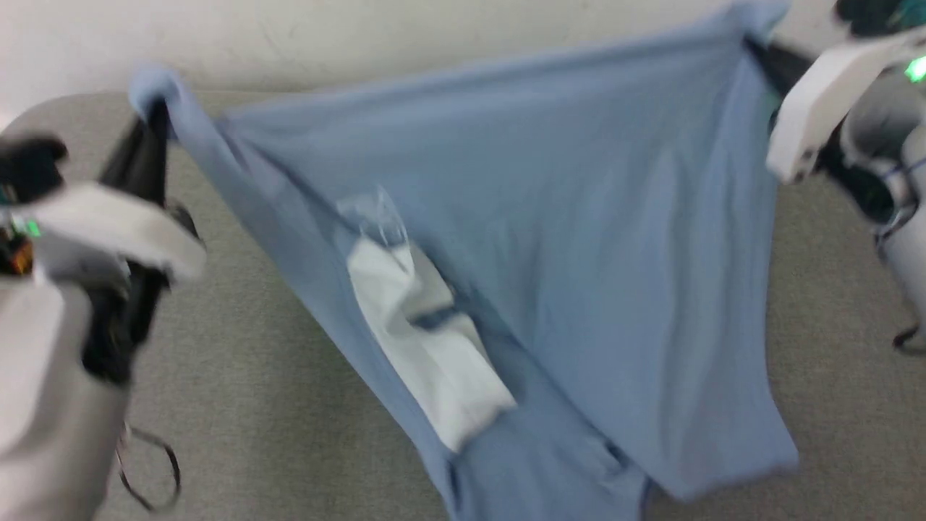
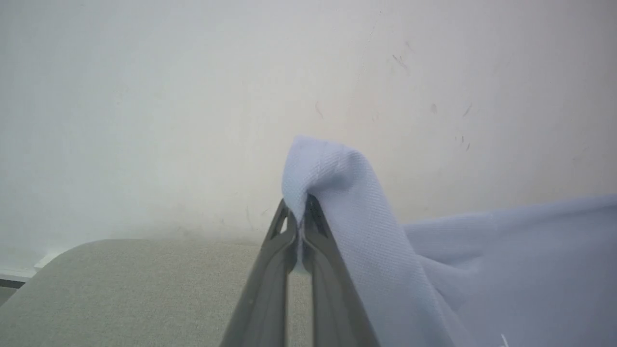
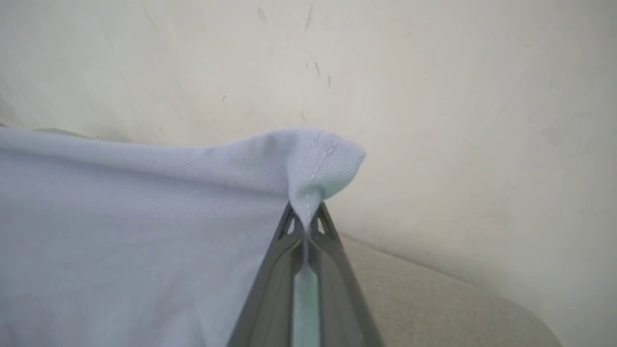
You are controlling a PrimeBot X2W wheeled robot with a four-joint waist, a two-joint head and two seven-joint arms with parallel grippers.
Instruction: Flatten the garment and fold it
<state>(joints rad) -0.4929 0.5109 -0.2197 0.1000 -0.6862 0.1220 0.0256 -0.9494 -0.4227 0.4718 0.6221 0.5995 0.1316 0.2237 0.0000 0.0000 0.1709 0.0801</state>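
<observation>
Blue shirt point(image 1: 550, 239) hangs stretched between my left gripper point(image 1: 155, 116) and right gripper point(image 1: 756, 51), each pinched tight on a corner, over the grey table point(image 1: 239, 405). I think it isn't laid flat or folded yet.

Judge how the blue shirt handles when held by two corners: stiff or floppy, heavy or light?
Likely floppy: the garment sags between the left gripper and right gripper, collar drooping. Probably light: two small corner pinches carry it. Textured knit probably resists slipping.
</observation>
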